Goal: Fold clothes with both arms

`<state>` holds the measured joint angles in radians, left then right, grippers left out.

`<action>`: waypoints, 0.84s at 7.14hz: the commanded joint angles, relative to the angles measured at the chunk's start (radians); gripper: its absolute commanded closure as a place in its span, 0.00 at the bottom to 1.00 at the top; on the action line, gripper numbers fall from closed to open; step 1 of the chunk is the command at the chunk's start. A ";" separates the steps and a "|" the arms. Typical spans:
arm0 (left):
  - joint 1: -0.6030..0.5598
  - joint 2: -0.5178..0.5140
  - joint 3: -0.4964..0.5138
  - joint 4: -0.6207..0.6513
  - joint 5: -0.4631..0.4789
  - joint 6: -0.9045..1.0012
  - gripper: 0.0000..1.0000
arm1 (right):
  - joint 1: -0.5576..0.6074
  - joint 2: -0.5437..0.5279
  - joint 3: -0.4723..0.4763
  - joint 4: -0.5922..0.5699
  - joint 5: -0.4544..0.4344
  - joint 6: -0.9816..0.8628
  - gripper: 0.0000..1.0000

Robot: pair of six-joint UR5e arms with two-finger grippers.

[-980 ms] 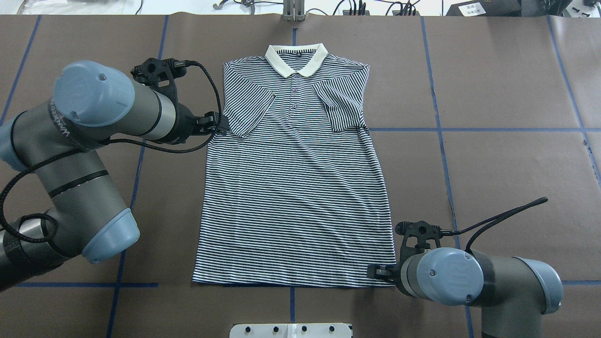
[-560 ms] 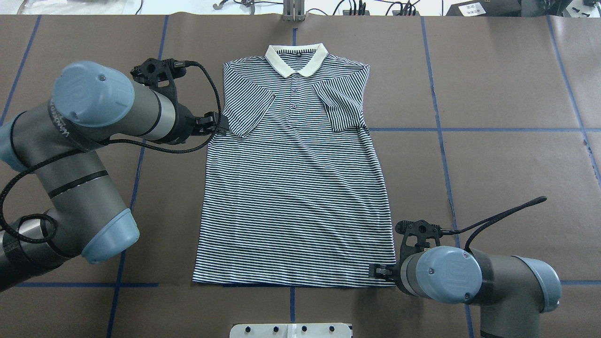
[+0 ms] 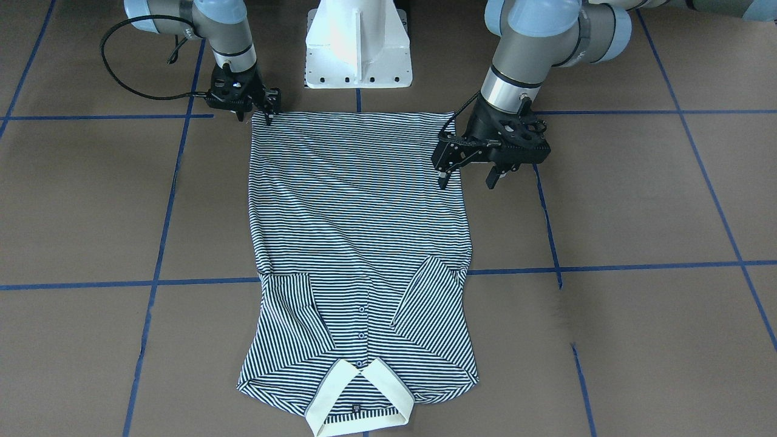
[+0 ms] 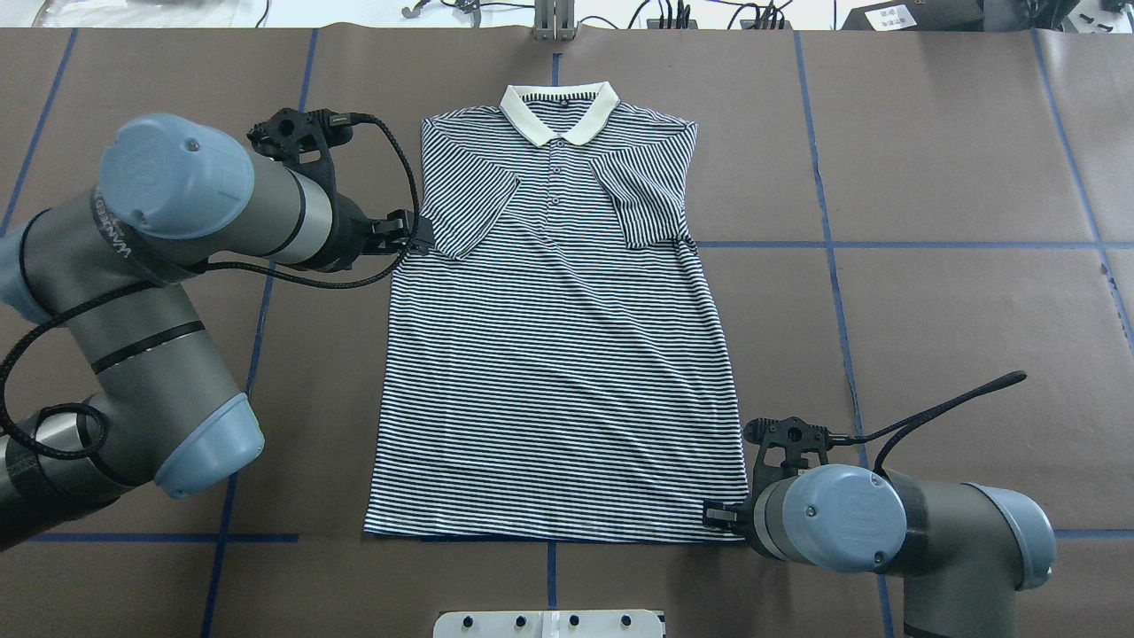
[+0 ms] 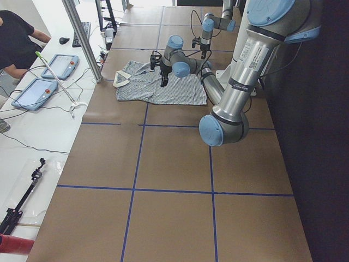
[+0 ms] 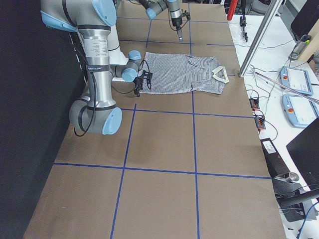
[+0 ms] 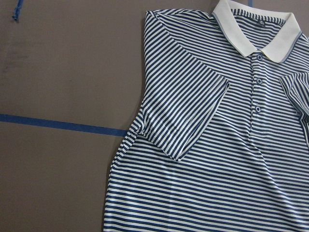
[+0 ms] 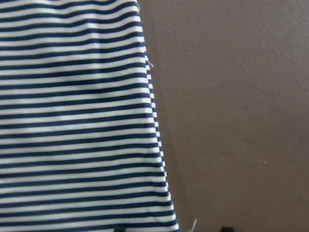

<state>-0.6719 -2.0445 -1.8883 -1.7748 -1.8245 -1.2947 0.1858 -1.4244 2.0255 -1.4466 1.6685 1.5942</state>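
The striped polo shirt (image 4: 558, 354) lies flat on the brown table, its cream collar (image 4: 558, 111) far from the robot and both sleeves folded in over the chest. My left gripper (image 3: 466, 179) is open and empty, held above the table at the shirt's left edge by the folded left sleeve (image 4: 465, 208); it also shows in the overhead view (image 4: 416, 235). The left wrist view shows that sleeve and the collar (image 7: 256, 29). My right gripper (image 3: 255, 115) looks open, low at the shirt's near right hem corner (image 4: 731, 523). The right wrist view shows the shirt's edge (image 8: 149, 121).
The white pedestal base (image 3: 358, 45) stands just behind the hem. Blue tape lines (image 4: 886, 245) cross the brown table (image 4: 930, 354). A metal post (image 4: 554, 19) and cables sit beyond the far edge. Tablets are beside the table.
The right arm has shifted very slightly near the hem corner. The left arm and the shirt have not visibly moved.
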 commanded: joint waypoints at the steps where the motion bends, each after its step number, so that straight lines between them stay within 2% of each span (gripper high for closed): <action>1: 0.000 0.001 0.000 0.000 0.001 0.000 0.00 | 0.000 -0.001 0.004 0.000 0.007 0.000 1.00; 6: 0.011 0.000 0.001 0.000 0.001 -0.005 0.00 | 0.001 0.001 0.022 0.000 0.004 0.016 1.00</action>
<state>-0.6678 -2.0447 -1.8875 -1.7748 -1.8239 -1.2965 0.1870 -1.4243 2.0443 -1.4465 1.6798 1.6035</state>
